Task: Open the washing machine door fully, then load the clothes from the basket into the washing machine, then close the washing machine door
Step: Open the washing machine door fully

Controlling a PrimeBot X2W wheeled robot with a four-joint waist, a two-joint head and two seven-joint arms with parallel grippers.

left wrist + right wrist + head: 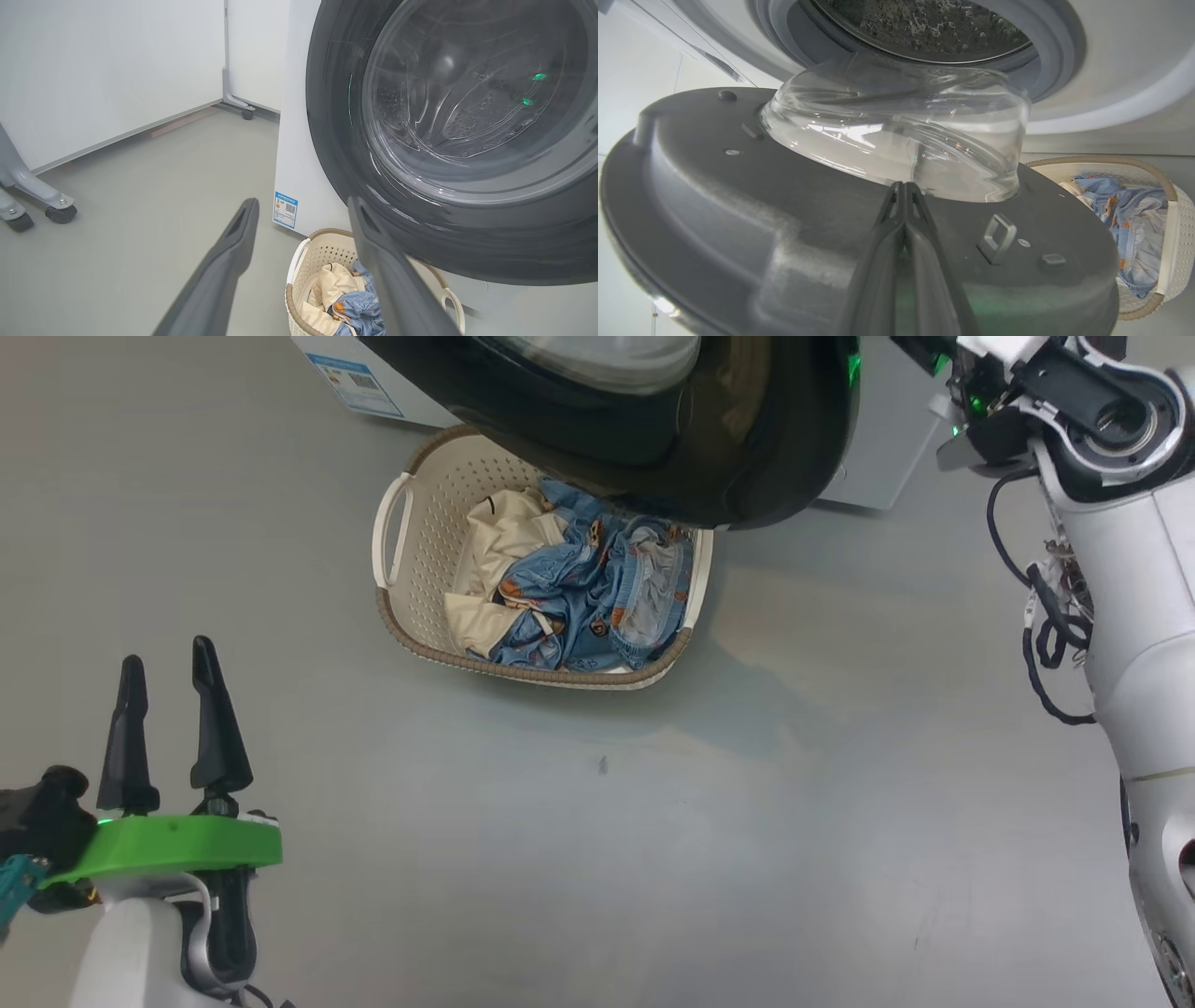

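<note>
**Door part open, laundry waiting underneath**

The washing machine door (653, 467) fills the top centre of the head view and overhangs the back of the basket (425, 532). The basket sits on the grey floor (653, 849) just in front of the washing machine (299, 154).

The right gripper (904, 186) has its fingers pressed flat together and grips nothing. It lies over the door's grey inner face, tips at the foot of the glass bowl (896, 130). I cannot tell whether they touch it.

The left gripper (168, 651) hangs at the lower left with its fingers spread wide and nothing between them, well apart from the basket.

The door looks rigid and fairly heavy, swinging on its hinge. Its glossy rim and the curved glass look slippery, so I would push on the plastic face out near the latch hook (997, 238).

The clothes (597, 588) are soft, light and floppy. A top pinch on a raised denim fold seems best, though a trailing end could snag the rim.

- **Right wrist view:** shows the gap behind the door, with the perforated drum (924, 23) and grey rubber seal (1045, 56).
- **Left wrist view:** shows the door's outer face and the blue label (286, 209) at the machine's lower corner.
- **Head view:** shows the cream piece (504, 537) lying left of the denim.
</note>
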